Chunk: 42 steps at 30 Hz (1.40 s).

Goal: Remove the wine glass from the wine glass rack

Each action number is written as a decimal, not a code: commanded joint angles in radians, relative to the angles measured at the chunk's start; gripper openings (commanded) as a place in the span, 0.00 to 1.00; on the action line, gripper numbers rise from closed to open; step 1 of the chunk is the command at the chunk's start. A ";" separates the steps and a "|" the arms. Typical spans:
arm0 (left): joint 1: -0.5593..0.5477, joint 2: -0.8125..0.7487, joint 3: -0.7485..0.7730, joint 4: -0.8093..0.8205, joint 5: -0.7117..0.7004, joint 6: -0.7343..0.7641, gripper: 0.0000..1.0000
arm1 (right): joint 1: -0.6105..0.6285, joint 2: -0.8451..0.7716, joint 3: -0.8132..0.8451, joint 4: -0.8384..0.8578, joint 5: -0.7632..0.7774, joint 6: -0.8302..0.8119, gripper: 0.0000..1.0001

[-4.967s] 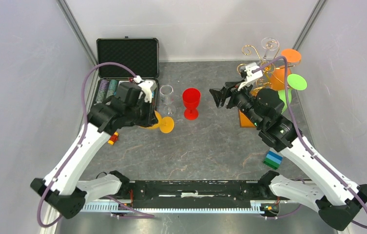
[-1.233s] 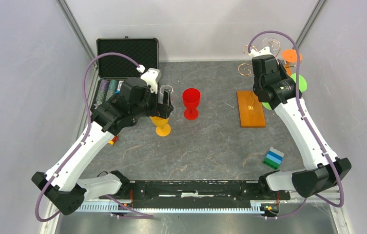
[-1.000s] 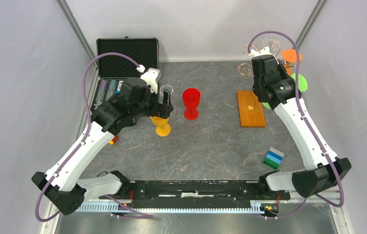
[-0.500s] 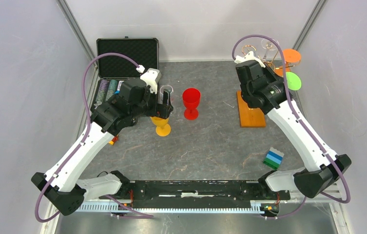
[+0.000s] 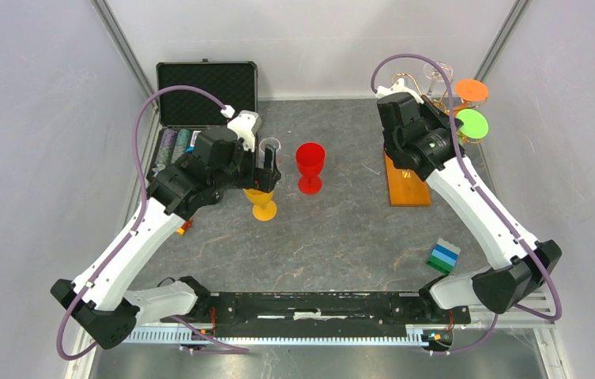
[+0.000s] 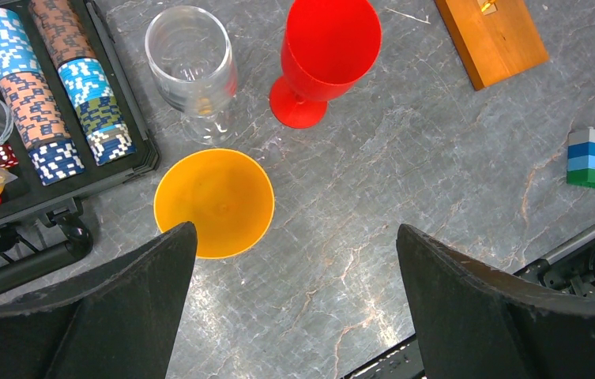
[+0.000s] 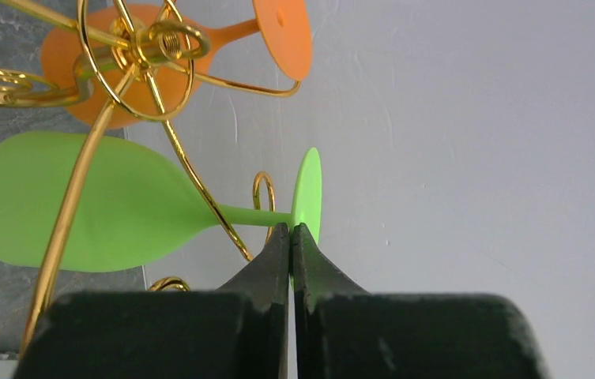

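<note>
The wine glass rack (image 5: 404,80) is a gold wire tree (image 7: 142,49) on an orange-brown wooden base (image 5: 407,189) at the back right. A green wine glass (image 7: 80,201) hangs in it, its round foot (image 5: 472,124) up; an orange glass (image 7: 282,35) and a clear one (image 5: 438,74) hang beside it. My right gripper (image 7: 291,227) is shut, its tips pinching the rim of the green glass's foot where the stem meets it. My left gripper (image 6: 294,229) is open and empty above the table, its left finger just over an upright orange glass (image 6: 213,202).
An open black chip case (image 5: 207,91) with stacked chips (image 6: 49,95) lies at the back left. A clear glass (image 6: 191,59) and a red glass (image 5: 310,163) stand beside it. A blue-green block (image 5: 442,257) lies front right. Grey walls stand close behind the rack.
The right arm has swung over to the rack, then a little back left, and the green glass's foot has shifted up and left with it. The left arm has risen a little and opened its gripper.
</note>
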<state>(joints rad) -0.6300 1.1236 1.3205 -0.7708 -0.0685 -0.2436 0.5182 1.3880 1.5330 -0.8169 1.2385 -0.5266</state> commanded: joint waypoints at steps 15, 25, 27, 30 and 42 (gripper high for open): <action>-0.002 -0.024 -0.006 0.042 0.009 0.036 1.00 | -0.134 -0.013 -0.093 0.513 -0.047 -0.342 0.00; -0.002 -0.032 -0.006 0.042 0.004 0.038 1.00 | -0.178 -0.004 -0.086 0.465 -0.073 -0.326 0.00; -0.002 -0.032 -0.006 0.044 0.006 0.038 1.00 | -0.186 -0.012 -0.081 0.426 -0.069 -0.297 0.00; -0.002 -0.031 -0.005 0.046 0.013 0.038 1.00 | -0.195 -0.029 -0.080 0.365 -0.060 -0.250 0.00; -0.002 -0.037 -0.009 0.081 0.023 0.025 1.00 | -0.192 -0.096 -0.007 -0.032 -0.066 0.075 0.00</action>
<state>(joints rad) -0.6300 1.1114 1.3136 -0.7536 -0.0502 -0.2436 0.3252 1.3319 1.4384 -0.6353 1.1687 -0.6403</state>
